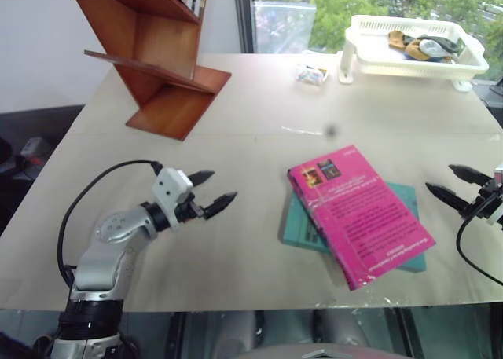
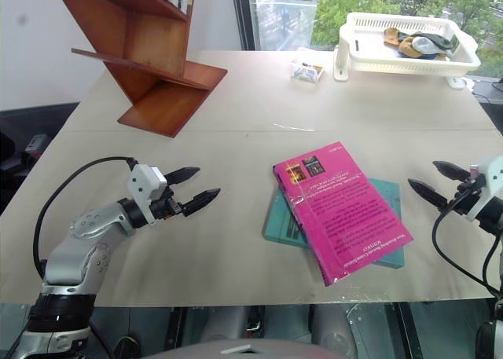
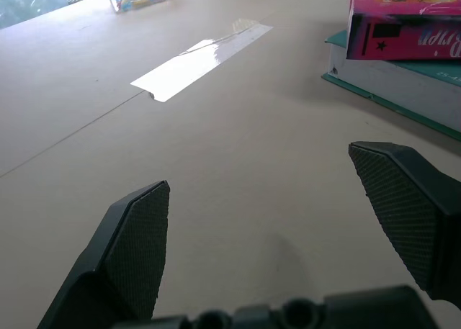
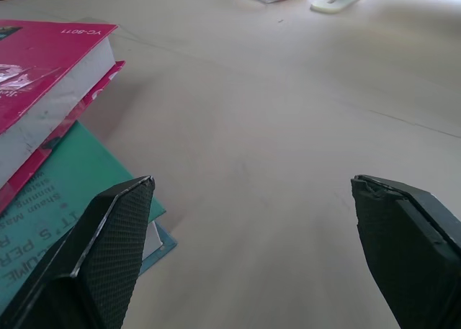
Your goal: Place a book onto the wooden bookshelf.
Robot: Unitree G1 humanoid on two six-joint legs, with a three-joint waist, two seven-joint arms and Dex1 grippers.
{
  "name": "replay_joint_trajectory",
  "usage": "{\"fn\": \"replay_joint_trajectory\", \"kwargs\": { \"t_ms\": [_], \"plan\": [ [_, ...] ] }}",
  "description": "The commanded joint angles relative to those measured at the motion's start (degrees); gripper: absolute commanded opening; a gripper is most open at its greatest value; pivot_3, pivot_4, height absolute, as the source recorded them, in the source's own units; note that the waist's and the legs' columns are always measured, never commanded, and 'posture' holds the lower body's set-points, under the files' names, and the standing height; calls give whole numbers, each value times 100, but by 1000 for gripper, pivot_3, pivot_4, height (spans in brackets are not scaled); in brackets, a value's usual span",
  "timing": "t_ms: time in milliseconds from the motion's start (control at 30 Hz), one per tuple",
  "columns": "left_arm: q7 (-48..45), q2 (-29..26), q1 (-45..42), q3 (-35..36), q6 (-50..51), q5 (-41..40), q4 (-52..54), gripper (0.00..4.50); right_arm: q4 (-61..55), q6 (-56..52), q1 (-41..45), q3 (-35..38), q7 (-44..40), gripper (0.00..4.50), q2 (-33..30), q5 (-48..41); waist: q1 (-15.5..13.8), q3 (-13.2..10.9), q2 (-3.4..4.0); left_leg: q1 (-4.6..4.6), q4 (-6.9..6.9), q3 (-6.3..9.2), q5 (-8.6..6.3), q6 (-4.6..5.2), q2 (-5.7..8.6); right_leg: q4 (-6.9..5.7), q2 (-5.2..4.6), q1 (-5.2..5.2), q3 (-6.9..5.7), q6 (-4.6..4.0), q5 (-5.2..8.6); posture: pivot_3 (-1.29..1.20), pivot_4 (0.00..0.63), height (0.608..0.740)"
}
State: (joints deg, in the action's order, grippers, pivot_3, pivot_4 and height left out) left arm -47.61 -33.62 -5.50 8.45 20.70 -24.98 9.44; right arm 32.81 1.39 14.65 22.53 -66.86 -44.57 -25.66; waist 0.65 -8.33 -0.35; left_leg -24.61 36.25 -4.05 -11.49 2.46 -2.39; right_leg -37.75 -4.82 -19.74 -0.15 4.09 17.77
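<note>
The magenta-pink book (image 1: 357, 214) lies back cover up on a teal-green book (image 1: 409, 198) in the middle of the table. My left gripper (image 1: 214, 188) hovers open and empty to its left, fingers pointing toward the stack. At the table's right edge my right gripper (image 1: 449, 183) is open too, facing the stack from the other side. Neither touches a book. The wooden bookshelf (image 1: 153, 49) stands at the far left of the table. In the left wrist view the pink book (image 3: 407, 19) sits beyond my fingertips (image 3: 140, 250); in the right wrist view the pink book (image 4: 43, 62) sits atop the teal one (image 4: 50, 206).
A white plastic basket (image 1: 409, 53) with small items stands at the far right by the window. A small clear box (image 1: 312, 74) sits near it. A strip of tape (image 3: 202, 59) lies on the table between the shelf and the books.
</note>
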Motion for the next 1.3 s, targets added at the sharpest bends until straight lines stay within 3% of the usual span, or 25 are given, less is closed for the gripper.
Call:
{"fn": "replay_joint_trajectory", "kwargs": {
  "t_ms": [33, 900, 1033, 1167, 1300],
  "plan": [
    [-60, -59, -71, 49, -98, -40, 51, 4482, -103, 43, 38, 195, 57, 4500, -150, -76, 0, 0, 0, 0, 0, 0, 0, 0, 0, 0, 0, 0, 0, 0, 0, 0, 150, 740],
    [-199, -159, -192, 144, -179, -78, -20, 4482, -61, 42, -62, 239, 268, 4500, -241, -19, -6, -6, -4, -1, 0, 0, 0, 0, -1, 0, -3, 0, 0, 0, 0, 0, 150, 740],
    [-995, -536, -301, 369, -60, -662, 163, 4482, -266, 7, -271, 249, 280, 4500, -244, -19, -1, -10, -8, -2, 0, 1, 0, 0, -1, 1, -3, -1, -2, -1, 0, 0, 150, 740],
    [-2434, -1473, -375, 787, 777, -1876, 248, 4482, -546, -14, -439, 210, 326, 4500, -166, -39, 26, -19, -8, -2, -2, -2, -1, -1, -7, 1, -2, -3, -1, -2, 1, 0, 150, 740],
    [-3489, -2238, -483, 875, 949, -2222, 189, 4482, -977, -29, -645, 109, 289, 4500, -70, -59, 30, -35, 2, 2, -3, -6, -1, -1, -9, 0, 1, -4, 1, -2, 1, 0, 150, 740]
  ]
}}
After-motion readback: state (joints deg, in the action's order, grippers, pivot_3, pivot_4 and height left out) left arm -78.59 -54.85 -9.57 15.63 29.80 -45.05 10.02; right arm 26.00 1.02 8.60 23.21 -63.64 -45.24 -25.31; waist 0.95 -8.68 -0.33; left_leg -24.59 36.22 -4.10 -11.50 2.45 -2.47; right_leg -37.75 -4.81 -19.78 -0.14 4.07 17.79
